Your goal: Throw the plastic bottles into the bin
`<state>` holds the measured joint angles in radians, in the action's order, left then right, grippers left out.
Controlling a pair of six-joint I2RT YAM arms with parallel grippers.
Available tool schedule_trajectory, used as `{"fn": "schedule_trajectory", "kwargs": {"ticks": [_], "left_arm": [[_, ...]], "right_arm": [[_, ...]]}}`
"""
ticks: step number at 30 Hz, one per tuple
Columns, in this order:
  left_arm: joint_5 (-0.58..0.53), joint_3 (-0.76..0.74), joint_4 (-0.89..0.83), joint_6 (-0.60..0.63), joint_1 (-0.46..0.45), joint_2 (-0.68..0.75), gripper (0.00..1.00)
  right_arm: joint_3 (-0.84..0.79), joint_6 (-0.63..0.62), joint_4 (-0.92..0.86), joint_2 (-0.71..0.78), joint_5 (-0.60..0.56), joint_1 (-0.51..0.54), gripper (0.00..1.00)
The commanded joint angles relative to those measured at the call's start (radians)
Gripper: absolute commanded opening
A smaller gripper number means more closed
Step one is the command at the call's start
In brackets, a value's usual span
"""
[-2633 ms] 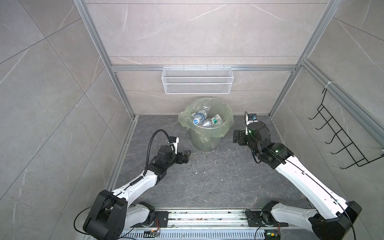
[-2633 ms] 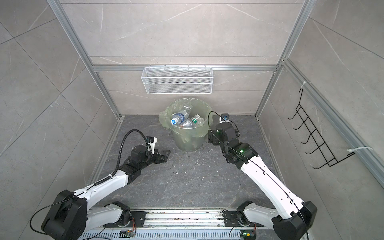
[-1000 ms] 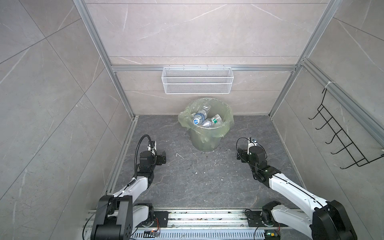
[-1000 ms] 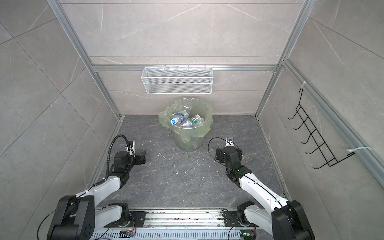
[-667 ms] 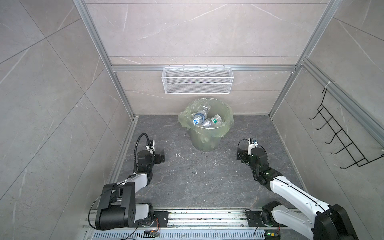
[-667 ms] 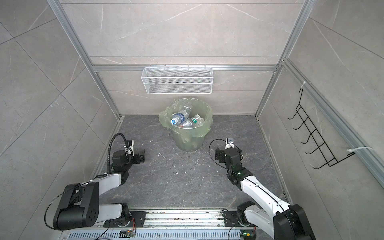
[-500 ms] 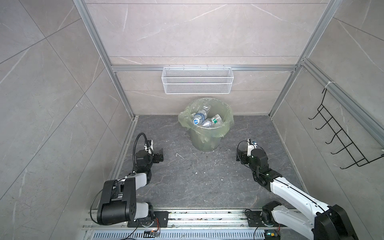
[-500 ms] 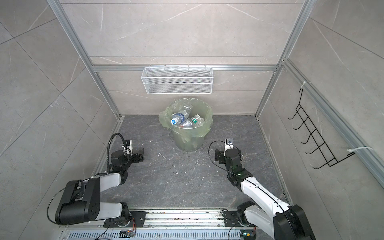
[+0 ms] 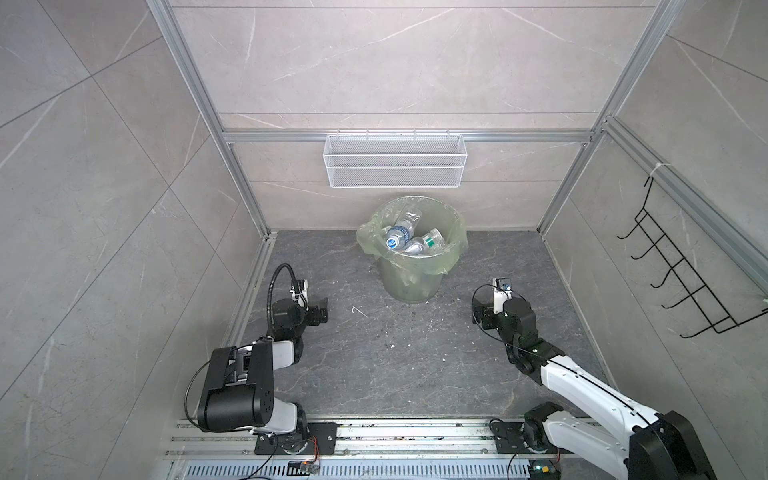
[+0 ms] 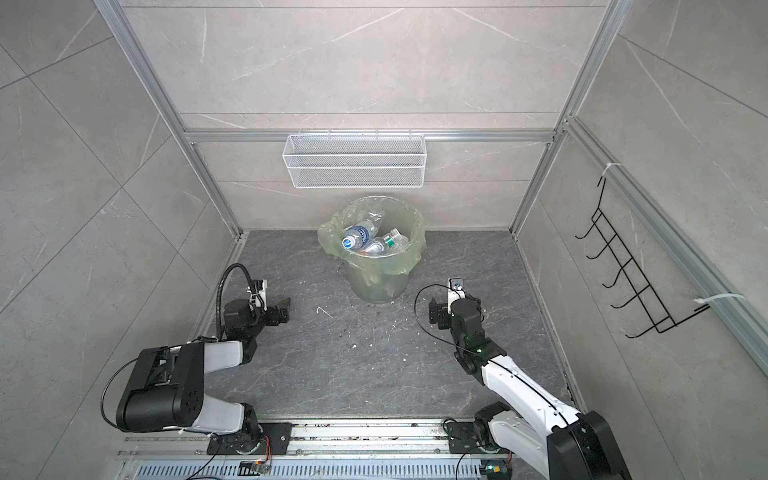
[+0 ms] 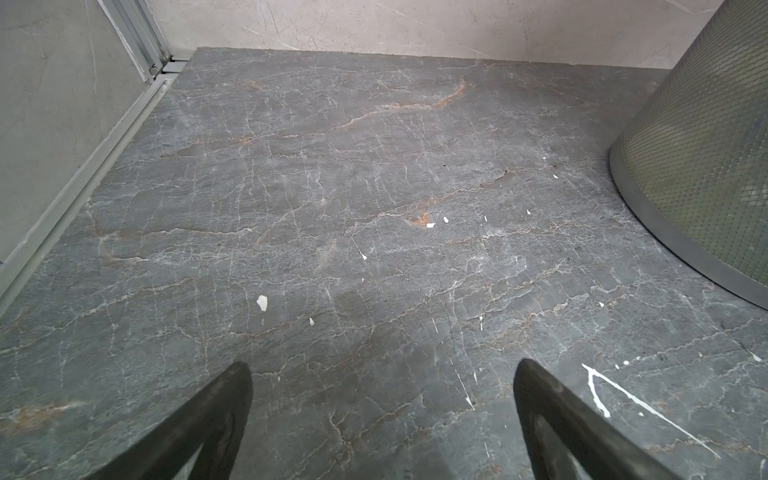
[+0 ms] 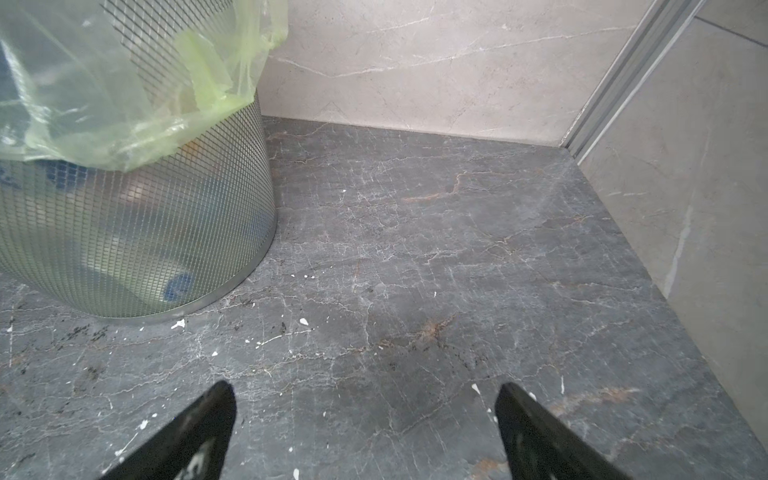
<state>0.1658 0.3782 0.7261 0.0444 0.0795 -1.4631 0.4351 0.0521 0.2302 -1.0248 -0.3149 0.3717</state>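
Note:
The bin (image 9: 409,286) (image 10: 376,286), a round bucket lined with a light green bag, stands on the dark stone floor near the back wall. Several clear plastic bottles (image 9: 398,237) (image 10: 356,238) with blue or green labels lie inside it. No bottle lies on the floor. My left gripper (image 9: 320,311) (image 10: 282,309) (image 11: 382,368) hovers low, left of the bin and nearer the front, open and empty. My right gripper (image 9: 494,307) (image 10: 455,307) (image 12: 365,388) sits low to the bin's right, also open and empty. The bin's mesh wall (image 11: 706,145) (image 12: 145,228) shows in both wrist views.
A white wire mesh basket (image 9: 395,166) hangs on the back wall above the bin. A black hook rack (image 9: 685,282) is fixed to the right wall. Both arm bases sit on a metal rail (image 9: 395,434) at the front. White specks dot the floor.
The left gripper has moved left, away from the bin, and both grippers have sunk low over the floor. The left arm has folded up onto its base. Both grippers stayed open.

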Motion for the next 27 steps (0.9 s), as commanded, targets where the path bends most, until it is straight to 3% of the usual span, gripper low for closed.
{"fn": "schedule_trajectory", "kwargs": {"ticks": [1, 10, 20, 27], "left_arm": [[-0.021, 0.027, 0.019, -0.020, 0.010, -0.007, 1.00], [-0.048, 0.019, 0.036, -0.029, 0.008, -0.009, 1.00], [-0.051, 0.019, 0.036, -0.028, 0.008, -0.010, 1.00], [-0.017, -0.018, 0.119, -0.023, 0.010, -0.033, 1.00]], "right_arm": [[-0.008, -0.030, 0.016, -0.012, -0.034, 0.004, 1.00], [0.051, -0.115, 0.054, -0.148, 0.034, 0.004, 1.00], [0.047, -0.264, 0.356, -0.395, 0.046, -0.009, 1.00], [0.049, -0.249, 0.371, -0.449, 0.132, -0.058, 1.00]]}}
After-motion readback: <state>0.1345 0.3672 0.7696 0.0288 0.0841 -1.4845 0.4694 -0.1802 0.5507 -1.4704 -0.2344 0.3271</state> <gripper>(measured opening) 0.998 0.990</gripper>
